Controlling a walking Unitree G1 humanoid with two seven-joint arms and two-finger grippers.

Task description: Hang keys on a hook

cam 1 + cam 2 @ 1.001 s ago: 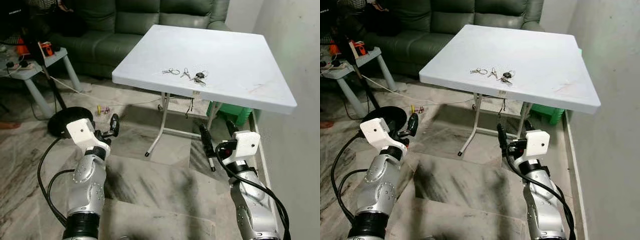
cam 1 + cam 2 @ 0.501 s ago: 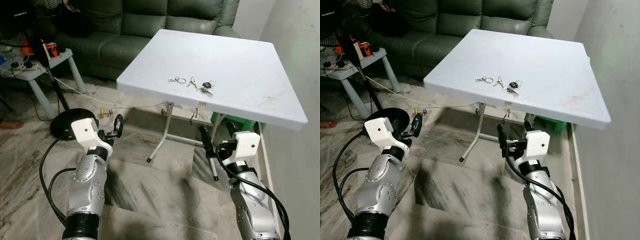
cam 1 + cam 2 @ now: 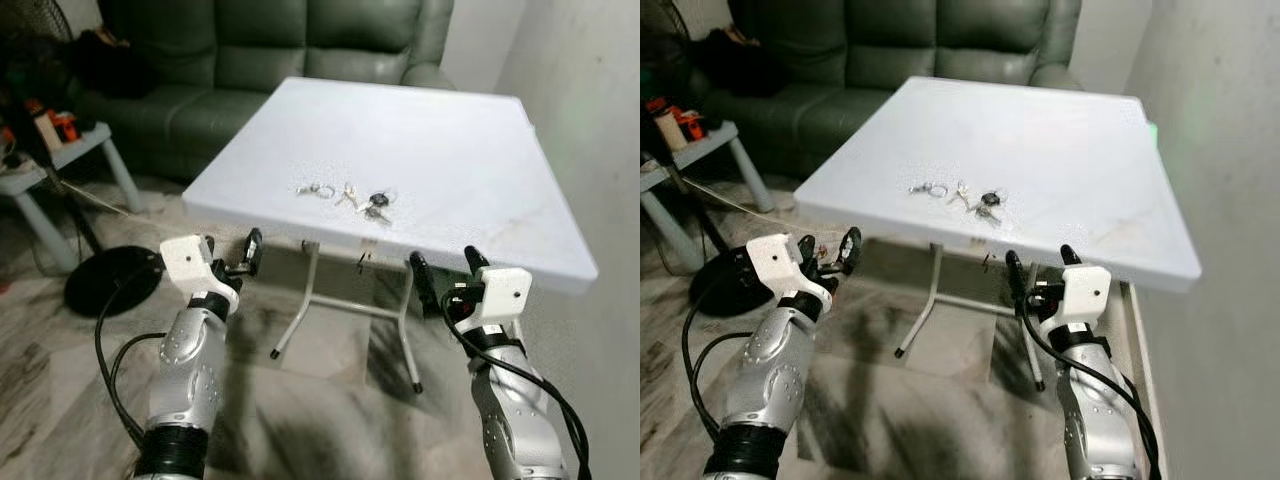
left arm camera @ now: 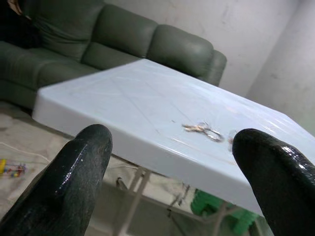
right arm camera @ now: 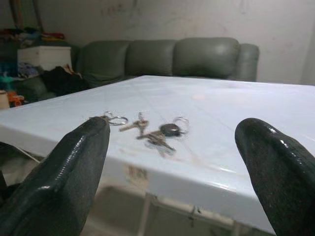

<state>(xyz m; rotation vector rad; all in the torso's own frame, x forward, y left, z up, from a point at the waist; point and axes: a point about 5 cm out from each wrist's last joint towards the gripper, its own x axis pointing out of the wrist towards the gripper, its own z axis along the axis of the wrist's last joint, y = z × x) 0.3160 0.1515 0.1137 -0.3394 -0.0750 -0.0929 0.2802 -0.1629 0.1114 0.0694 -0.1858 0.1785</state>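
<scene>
Lying loose on the white table (image 3: 470, 160) near its front edge, the keys (image 3: 350, 196) sit beyond both grippers; left gripper (image 3: 232, 252) and right gripper (image 3: 443, 271) hover in front of the edge, fingers spread apart.

Keys (image 3: 352, 197) too small to count

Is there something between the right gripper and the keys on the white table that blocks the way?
Nothing visible does. The keys lie in the open near the front edge of the white table. The right gripper is open, in front of that edge and higher than the table top, so the edge does not block it; the gripper need not rise above it.
</scene>
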